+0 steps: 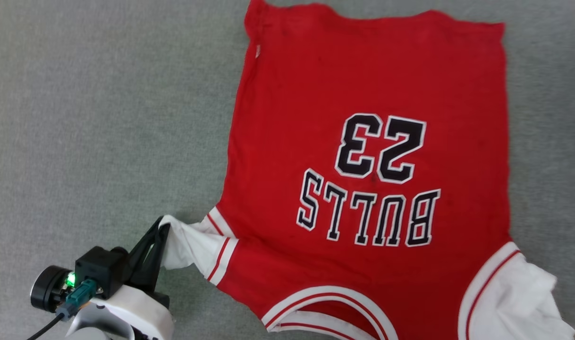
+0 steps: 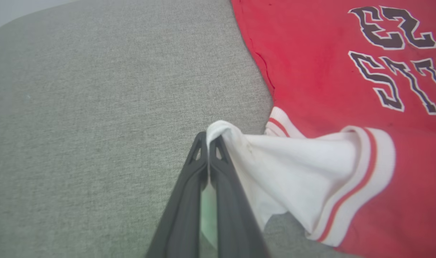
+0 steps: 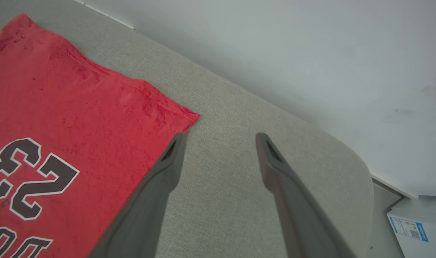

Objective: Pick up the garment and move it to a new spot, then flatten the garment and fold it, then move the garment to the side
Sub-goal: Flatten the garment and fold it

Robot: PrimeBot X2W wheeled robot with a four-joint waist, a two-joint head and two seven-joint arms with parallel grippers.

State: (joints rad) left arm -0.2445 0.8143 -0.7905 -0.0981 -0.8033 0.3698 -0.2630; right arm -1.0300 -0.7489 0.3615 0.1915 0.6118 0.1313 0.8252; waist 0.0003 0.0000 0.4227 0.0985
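My left gripper (image 2: 208, 138) pinches the sleeve (image 2: 293, 161); my right gripper (image 3: 219, 138) gapes empty beside the hem corner. The shirt (image 1: 363, 85) lies flat on the table (image 1: 103, 118), hem toward its far edge. If I tug one-sided, it may skew or the sleeve may slip.

"BULLS" and "23" are printed in black, white-outlined characters on the red garment (image 1: 287, 141). In the head view both are seen upside down, with the number above the word. A blue-printed label (image 3: 404, 225) on a white box (image 3: 427, 240) cannot be read.
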